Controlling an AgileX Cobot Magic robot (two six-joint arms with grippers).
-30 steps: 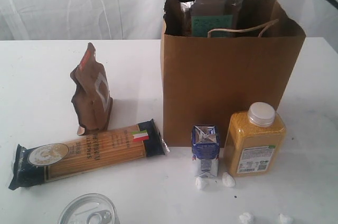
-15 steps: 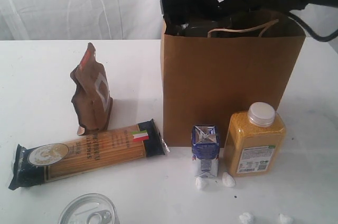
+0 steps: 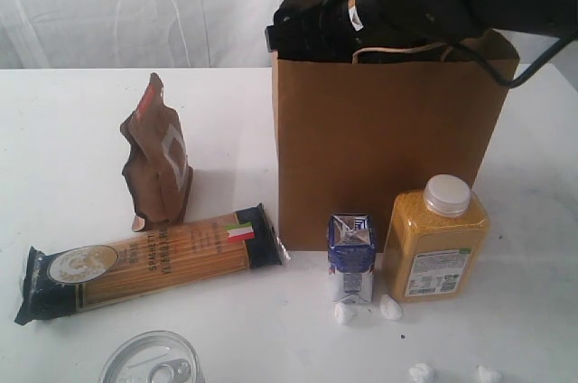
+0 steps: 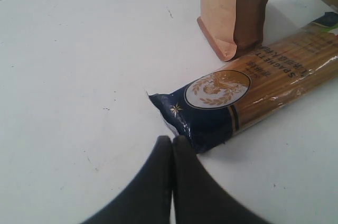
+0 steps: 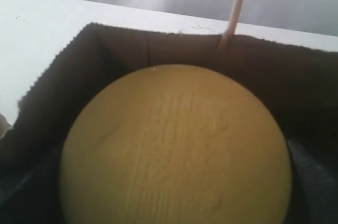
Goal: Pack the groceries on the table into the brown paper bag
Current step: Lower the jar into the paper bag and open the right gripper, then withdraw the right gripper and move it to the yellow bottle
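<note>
My right gripper (image 3: 312,35) reaches down into the mouth of the brown paper bag (image 3: 379,148), shut on the clear jar; its tan lid (image 5: 174,145) fills the right wrist view inside the bag's zigzag rim (image 5: 58,65). On the table (image 3: 63,112) lie the spaghetti packet (image 3: 149,261), the brown pouch (image 3: 158,157), the silver can (image 3: 152,362), the small blue carton (image 3: 350,256) and the yellow bottle (image 3: 437,243). My left gripper (image 4: 172,142) is shut with nothing in it, just short of the spaghetti packet's dark end (image 4: 195,113).
The carton and the bottle stand right against the bag's front wall. Small white crumbs (image 3: 366,311) lie by the carton, more near the front edge. A paper loop handle (image 3: 406,51) rises at the bag's mouth. A white curtain hangs behind.
My right arm has come down with the jar: a second ago it showed above the bag's rim, now it is sunk inside. The left gripper's earlier position is not shown.
</note>
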